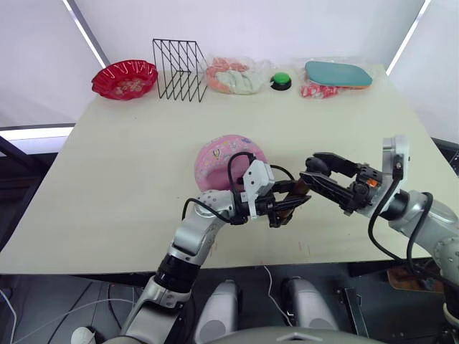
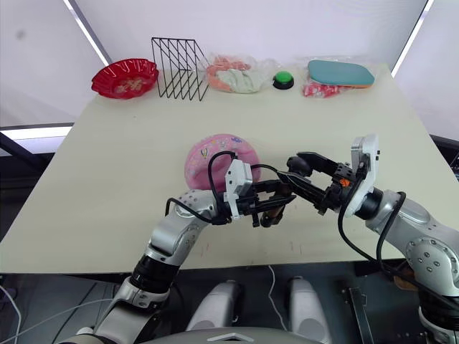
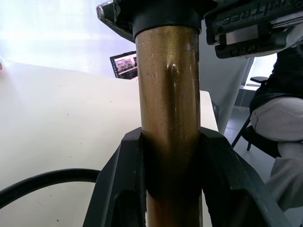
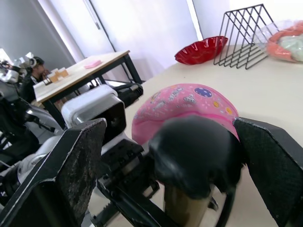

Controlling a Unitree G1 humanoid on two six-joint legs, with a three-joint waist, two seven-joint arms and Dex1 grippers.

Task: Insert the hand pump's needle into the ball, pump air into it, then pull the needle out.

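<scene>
left gripper [image 1: 281,208] is clamped around the gold barrel of the hand pump [image 3: 170,118] — left wrist view shows both black fingers [image 3: 118,189] hugging the cylinder, so the body is braced, my guess so the other arm can work the handle end. right gripper [image 1: 313,172] sits at the pump's black end [image 4: 194,151], jaws spread with the black cap between them and not pinched; looks staged to close on the handle, not gripping yet. both arms meet just in front of the ball [image 1: 228,161], which sits near the middle of the table [image 1: 107,179], pink, with a dented top — judging by that it's still underinflated. the thin black hose [image 1: 237,161] loops up from the left gripper across the ball's near side, which fits the pump being held close so the hose reaches the valve.

hard to make out: the needle itself — too small, and the hose tip is lost against the ball, so can't tell if it's inserted. t-handle shape is hidden by the right gripper's fingers. the valve isn't visible. far edge holds a red bowl [image 1: 124,78], wire rack [image 1: 179,70], green button [image 1: 281,81], well apart from the work. a seated person [image 3: 279,123] shows past the table edge in the left wrist view.
</scene>
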